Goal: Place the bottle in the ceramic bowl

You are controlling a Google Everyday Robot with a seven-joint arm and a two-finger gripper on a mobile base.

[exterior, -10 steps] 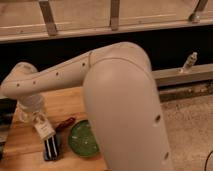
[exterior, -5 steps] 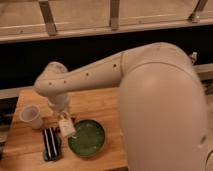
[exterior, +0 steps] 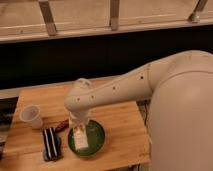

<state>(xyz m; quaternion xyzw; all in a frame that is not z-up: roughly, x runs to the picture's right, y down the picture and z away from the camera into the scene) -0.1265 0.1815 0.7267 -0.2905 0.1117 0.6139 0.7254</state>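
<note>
The cream-white bottle (exterior: 80,138) hangs from my gripper (exterior: 79,129), over the left half of the green ceramic bowl (exterior: 96,136). Its lower end is down inside the bowl, and I cannot tell whether it touches the bottom. The gripper is shut on the bottle's upper end. My white arm reaches in from the right, and its wrist (exterior: 80,100) is right above the bowl. The bowl sits near the front edge of the wooden table (exterior: 117,117).
A white plastic cup (exterior: 31,116) stands at the table's left. A black ribbed block (exterior: 51,143) lies at the front left, beside the bowl. A small red item (exterior: 62,125) lies between them. A dark wall and a railing are behind the table.
My arm has swung to the right, carrying the bottle from over the black block to over the bowl, and it now holds it lower. The cup has come into view.
</note>
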